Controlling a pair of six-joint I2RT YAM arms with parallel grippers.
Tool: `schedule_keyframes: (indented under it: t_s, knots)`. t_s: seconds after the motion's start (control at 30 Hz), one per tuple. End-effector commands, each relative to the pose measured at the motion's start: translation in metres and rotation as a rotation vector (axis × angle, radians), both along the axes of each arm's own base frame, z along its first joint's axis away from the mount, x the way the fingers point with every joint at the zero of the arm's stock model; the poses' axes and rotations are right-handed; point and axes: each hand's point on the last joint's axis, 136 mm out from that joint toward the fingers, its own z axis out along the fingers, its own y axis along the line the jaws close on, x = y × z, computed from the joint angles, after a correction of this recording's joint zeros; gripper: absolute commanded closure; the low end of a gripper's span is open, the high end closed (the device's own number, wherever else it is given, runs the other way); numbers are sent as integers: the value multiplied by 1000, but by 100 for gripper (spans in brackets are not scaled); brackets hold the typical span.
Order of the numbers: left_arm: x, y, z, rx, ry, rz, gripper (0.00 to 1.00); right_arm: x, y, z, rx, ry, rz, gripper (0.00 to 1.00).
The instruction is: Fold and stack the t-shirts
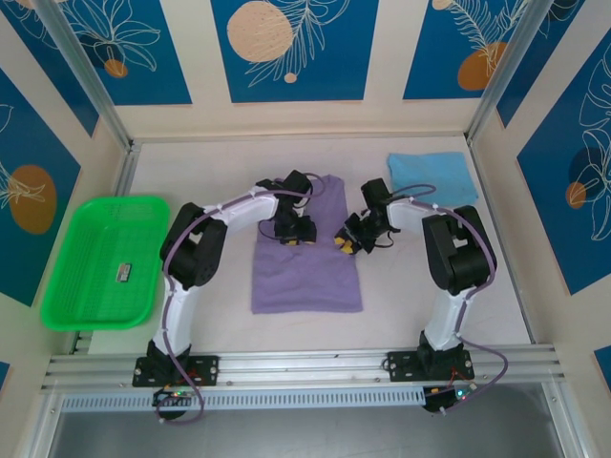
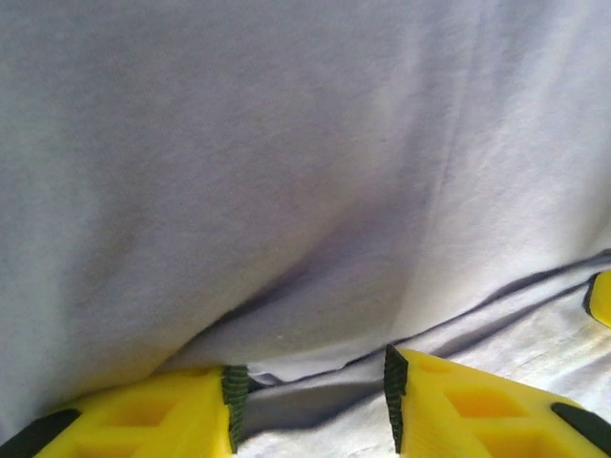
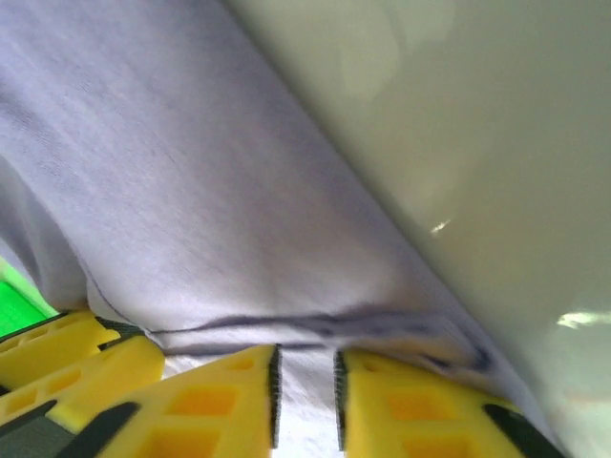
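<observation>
The lavender t-shirt (image 1: pixel 305 272) lies folded into a rough rectangle in the middle of the table. Up close, its layered edges show in both wrist views (image 2: pixel 315 191) (image 3: pixel 210 219). My left gripper (image 1: pixel 294 229) (image 2: pixel 315 405) hovers low over the shirt's upper half, open, with a fold edge lying between its yellow fingers (image 2: pixel 458 410). At the shirt's right edge, my right gripper (image 1: pixel 349 240) (image 3: pixel 305 401) has its jaws drawn close, with cloth in the narrow gap between them. The sky-blue t-shirt (image 1: pixel 428 172) rests as a small folded rectangle at the back right.
A bright green tray (image 1: pixel 76 286) sits at the left with a small dark item (image 1: pixel 123 273) in it. Metal frame posts and the enclosure walls bound the table. Bare table lies in front of the shirt and to its right.
</observation>
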Motion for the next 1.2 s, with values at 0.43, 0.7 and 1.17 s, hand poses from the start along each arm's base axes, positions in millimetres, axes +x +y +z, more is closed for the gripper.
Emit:
schedule_keyframes:
  t_s: [0.43, 0.7, 1.17]
  knots:
    - [-41, 79, 125, 36, -26, 189, 12, -82, -32, 82, -17, -182, 153, 36]
    - [-190, 117, 41, -78, 331, 176, 34, -179, -36, 28, -54, 40, 133, 39]
    - [-202, 128, 9, -211, 406, 229, 46, -171, -25, 8, -74, -71, 186, 46]
